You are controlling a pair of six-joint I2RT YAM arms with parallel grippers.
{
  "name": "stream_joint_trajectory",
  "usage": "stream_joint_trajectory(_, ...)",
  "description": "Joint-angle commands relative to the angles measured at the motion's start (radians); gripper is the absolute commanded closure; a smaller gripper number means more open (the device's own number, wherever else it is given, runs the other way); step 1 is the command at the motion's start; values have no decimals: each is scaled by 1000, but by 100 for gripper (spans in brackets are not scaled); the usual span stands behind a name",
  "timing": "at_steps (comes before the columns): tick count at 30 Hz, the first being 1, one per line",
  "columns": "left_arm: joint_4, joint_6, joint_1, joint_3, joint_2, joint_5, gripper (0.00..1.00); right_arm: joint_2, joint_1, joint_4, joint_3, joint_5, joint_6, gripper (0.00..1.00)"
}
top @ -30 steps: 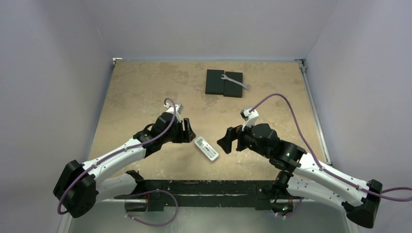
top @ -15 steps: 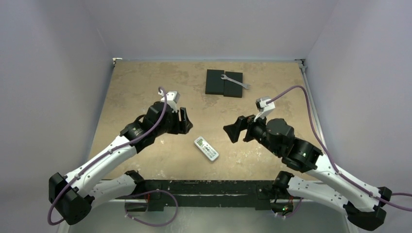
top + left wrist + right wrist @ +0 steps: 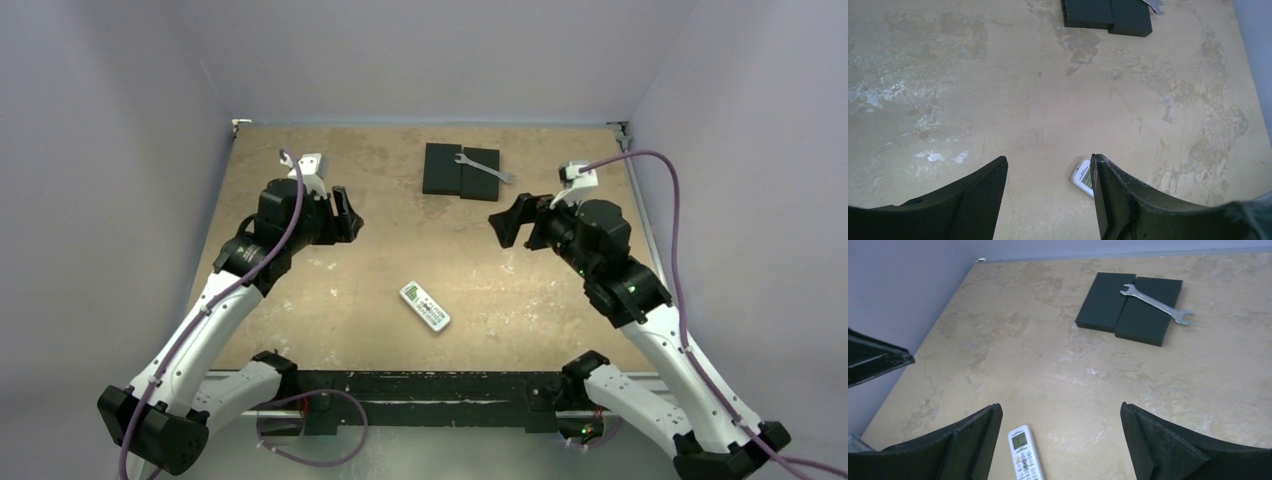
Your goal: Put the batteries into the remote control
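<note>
The remote [image 3: 425, 306], axis ten-to-four, sits five o'clock from the open left gripper [image 3: 350, 215], seven from the open right gripper [image 3: 506, 223].

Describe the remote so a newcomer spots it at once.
On the mottled tan tabletop, look mid-width in the near half. A small white rectangular remote control lies there alone, face up and angled. It is the only white item on the surface; the two flat black blocks and the silver wrench across them sit near the far edge.
</note>
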Motion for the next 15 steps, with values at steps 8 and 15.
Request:
stream_joint_trajectory(8,66,29,51,-78,-80,12,39,-102,-155,86,-117,-206,-41,1)
stream_joint_trajectory(15,162,55,51,-196,-248,19,39,-299,-153,153,-230,-207,-128,1)
